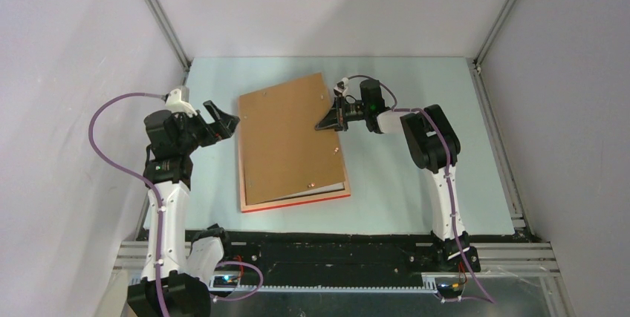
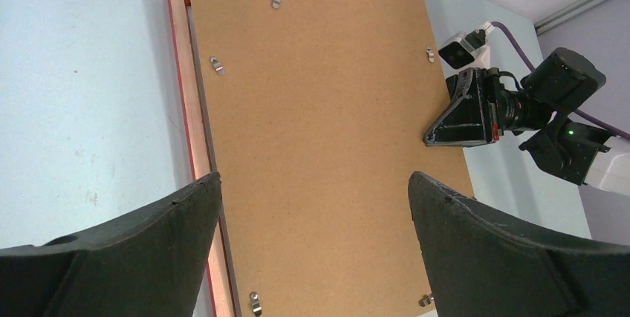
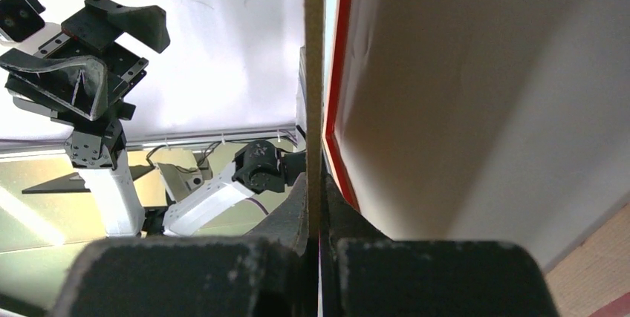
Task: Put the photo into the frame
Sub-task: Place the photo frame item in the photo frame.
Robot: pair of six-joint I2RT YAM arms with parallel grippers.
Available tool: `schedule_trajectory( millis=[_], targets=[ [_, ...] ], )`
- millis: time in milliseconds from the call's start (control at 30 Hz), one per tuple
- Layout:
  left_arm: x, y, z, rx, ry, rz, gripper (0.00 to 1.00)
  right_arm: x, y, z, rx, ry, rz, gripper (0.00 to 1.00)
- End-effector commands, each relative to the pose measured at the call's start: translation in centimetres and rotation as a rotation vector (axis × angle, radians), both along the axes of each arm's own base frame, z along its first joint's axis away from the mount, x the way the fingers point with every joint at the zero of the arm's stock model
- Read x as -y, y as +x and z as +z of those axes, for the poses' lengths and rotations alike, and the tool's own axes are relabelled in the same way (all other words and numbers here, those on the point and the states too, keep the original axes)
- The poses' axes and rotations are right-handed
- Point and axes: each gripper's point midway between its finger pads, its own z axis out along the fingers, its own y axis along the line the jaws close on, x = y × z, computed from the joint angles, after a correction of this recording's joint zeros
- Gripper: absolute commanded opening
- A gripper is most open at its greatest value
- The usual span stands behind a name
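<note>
The thin rectangular picture frame with red front and pale wood back rails [image 1: 297, 203] [image 2: 195, 109] lies face down on the pale blue bench [image 1: 386, 176], roughly midway between the two arms. A plain brown backing board [image 1: 290, 139] [image 2: 319, 146] rests askew over its back, leaving the frame's left and near rails exposed. Small metal turn clips [image 2: 216, 65] sit along the board's margins. The right pincer [image 1: 327, 122] [image 2: 431, 139] [image 3: 318, 198] is clamped on the board's right edge, jaws closed tight on the thin sheet, with the red frame edge just beside them. The left pincer [image 1: 226, 125] [image 2: 313, 180] hovers above the board's left side with jaws spread wide, holding nothing. The photo cannot be made out in any view.
</note>
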Motion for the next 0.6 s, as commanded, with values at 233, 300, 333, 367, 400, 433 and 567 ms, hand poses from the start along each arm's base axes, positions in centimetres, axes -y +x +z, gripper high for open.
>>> schedule_trajectory(
  millis=[233,300,333,367,400,433,567],
  targets=[
    [-0.62,0.11,0.71,0.044,0.042,0.012,1.0,-0.01,0.33,0.81,0.068,0.033,0.019,0.0],
    [-0.6,0.12,0.72,0.044,0.042,0.011,1.0,0.05,0.35,0.67,0.064,0.033,0.015,0.0],
    [-0.61,0.12,0.73,0.044,0.042,0.011,1.0,0.07,0.34,0.58,0.062,0.032,0.014,0.0],
    [-0.61,0.1,0.74,0.045,0.042,0.011,1.0,0.08,0.32,0.57,0.061,0.032,0.014,0.0],
    [-0.63,0.11,0.69,0.044,0.042,0.012,1.0,0.1,0.27,0.5,0.058,0.03,0.013,0.0],
    [-0.64,0.11,0.63,0.042,0.042,0.012,1.0,0.11,0.25,0.47,0.057,0.03,0.014,0.0],
    [-0.67,0.08,0.67,0.044,0.043,0.015,1.0,0.16,0.14,0.2,0.051,0.024,0.014,0.0]
  ],
)
